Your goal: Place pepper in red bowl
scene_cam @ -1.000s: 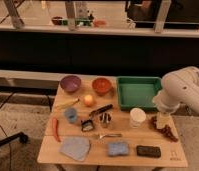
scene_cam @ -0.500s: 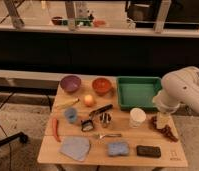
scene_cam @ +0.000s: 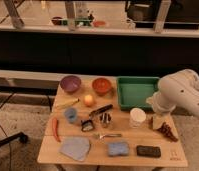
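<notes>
The pepper [scene_cam: 55,129], a long thin red chili, lies near the left edge of the wooden table [scene_cam: 128,159]. The red bowl [scene_cam: 101,85] stands at the back of the table, right of a purple bowl [scene_cam: 70,83], and looks empty. My white arm [scene_cam: 180,95] comes in from the right. My gripper [scene_cam: 157,121] hangs high over the table's right side, between a white cup [scene_cam: 137,117] and a dark red grape bunch [scene_cam: 167,131]. It is far from the pepper and holds nothing that I can see.
A green tray [scene_cam: 137,91] sits at the back right. An orange fruit [scene_cam: 89,100], a blue cup [scene_cam: 70,115], a metal cup [scene_cam: 105,119], a fork [scene_cam: 107,135], a blue cloth [scene_cam: 75,147], a blue sponge [scene_cam: 118,148] and a black block [scene_cam: 148,150] are spread across the table.
</notes>
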Robot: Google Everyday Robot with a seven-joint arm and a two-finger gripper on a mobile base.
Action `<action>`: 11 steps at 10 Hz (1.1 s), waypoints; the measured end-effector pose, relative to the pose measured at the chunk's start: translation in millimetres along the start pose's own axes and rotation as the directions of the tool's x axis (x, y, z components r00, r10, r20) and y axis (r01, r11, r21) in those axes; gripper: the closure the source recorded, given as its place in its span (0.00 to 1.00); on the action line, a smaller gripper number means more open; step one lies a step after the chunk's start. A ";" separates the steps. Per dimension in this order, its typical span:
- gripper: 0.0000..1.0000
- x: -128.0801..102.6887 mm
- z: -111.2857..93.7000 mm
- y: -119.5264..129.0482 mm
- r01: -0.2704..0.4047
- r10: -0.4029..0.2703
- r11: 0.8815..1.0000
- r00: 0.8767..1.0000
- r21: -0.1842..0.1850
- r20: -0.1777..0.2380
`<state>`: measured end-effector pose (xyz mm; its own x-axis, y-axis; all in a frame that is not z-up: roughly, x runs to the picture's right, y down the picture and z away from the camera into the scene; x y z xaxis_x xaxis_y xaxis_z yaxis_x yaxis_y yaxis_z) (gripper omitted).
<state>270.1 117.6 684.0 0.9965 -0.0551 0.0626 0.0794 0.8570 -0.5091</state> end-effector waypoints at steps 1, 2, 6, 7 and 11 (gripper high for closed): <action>0.20 -1.8 0.9 -1.5 0.036 -0.036 0.999 0.999 0.004 0.017; 0.20 -3.4 1.9 -2.4 0.091 -0.092 0.996 0.995 0.010 0.043; 0.20 -12.8 2.9 -9.2 0.331 -0.337 0.942 0.934 0.063 0.124; 0.20 -18.5 2.6 -10.9 0.352 -0.358 0.933 0.924 0.074 0.130; 0.20 -65.0 3.8 -18.4 0.435 -0.449 0.893 0.873 0.110 0.189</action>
<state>203.8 107.3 692.6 0.8299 -0.3363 0.4451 0.5020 0.7983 -0.3328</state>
